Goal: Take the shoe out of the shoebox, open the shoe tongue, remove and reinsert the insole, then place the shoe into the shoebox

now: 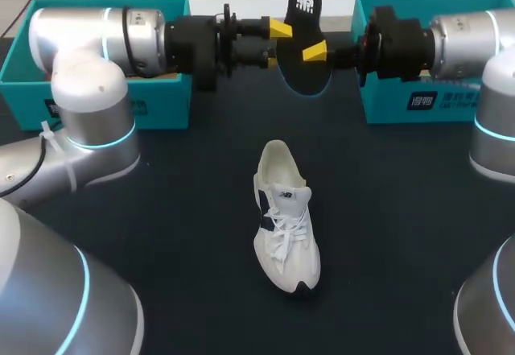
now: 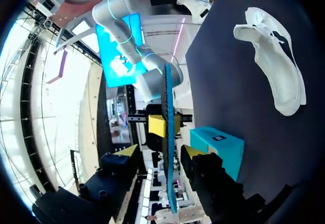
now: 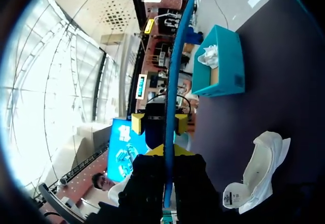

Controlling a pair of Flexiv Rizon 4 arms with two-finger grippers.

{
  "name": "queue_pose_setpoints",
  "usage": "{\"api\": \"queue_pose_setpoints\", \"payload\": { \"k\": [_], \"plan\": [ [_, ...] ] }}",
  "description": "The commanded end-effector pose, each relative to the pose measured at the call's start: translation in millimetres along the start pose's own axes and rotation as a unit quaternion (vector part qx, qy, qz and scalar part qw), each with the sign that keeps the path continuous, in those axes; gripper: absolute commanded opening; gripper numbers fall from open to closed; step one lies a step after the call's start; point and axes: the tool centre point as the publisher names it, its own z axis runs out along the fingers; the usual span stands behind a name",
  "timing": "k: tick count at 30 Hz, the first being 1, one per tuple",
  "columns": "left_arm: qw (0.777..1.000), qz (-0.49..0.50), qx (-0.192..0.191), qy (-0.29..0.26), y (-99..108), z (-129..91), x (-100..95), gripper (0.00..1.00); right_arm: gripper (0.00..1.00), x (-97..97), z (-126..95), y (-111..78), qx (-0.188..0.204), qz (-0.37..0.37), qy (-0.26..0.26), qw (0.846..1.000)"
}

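Found black foam insole with blue rim aloft, clamped by right gripper; left gripper spread wide around it, apparently touching neither face. Saw white lace-up sneaker lying on dark table, below and well apart. Judged the single thin pinch risky: could pivot or drop if released before the left gripper closed. Floppy foam could also buckle at the sneaker's mouth.
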Motion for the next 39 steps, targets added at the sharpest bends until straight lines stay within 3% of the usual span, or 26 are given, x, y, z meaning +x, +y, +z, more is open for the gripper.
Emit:
{"api": "queue_pose_setpoints", "payload": {
  "k": [1,9,11,30,32,34,35,37,39],
  "plan": [
    [1.000,-0.020,-0.012,0.006,-18,-19,1.0,1.00,0.00,1.5,-1,-3.0,-0.016,-0.026,0.013,0.999],
    [0.989,-0.130,-0.064,-0.039,-26,-50,28.2,1.00,0.00,9.4,-5,-6.0,-0.034,-0.095,0.054,0.993],
    [0.988,-0.140,-0.063,-0.020,-26,-56,34.7,1.00,0.00,10.2,-5,-6.8,-0.044,-0.100,0.037,0.993],
    [0.988,-0.140,-0.063,-0.020,-26,-56,34.7,1.00,0.00,9.0,-5,-6.1,-0.041,-0.082,0.050,0.995],
    [0.974,-0.211,-0.062,-0.051,-27,-56,34.8,1.00,0.00,11.2,1,-5.1,-0.042,-0.136,0.091,0.986],
    [0.962,-0.259,-0.063,-0.053,-29,-59,33.5,1.00,0.00,12.1,0,-1.9,-0.045,-0.210,0.117,0.970],
    [0.954,-0.289,-0.064,-0.052,-31,-59,31.8,1.00,0.00,11.5,-2,-0.7,-0.065,-0.241,0.116,0.961],
    [0.941,-0.327,-0.058,-0.073,-33,-61,28.0,1.00,0.00,11.2,-4,0.5,-0.058,-0.286,0.140,0.946],
    [0.923,-0.376,-0.064,-0.050,-38,-67,27.8,1.00,0.00,7.9,-6,0.3,-0.055,-0.330,0.145,0.931]
  ]
}}
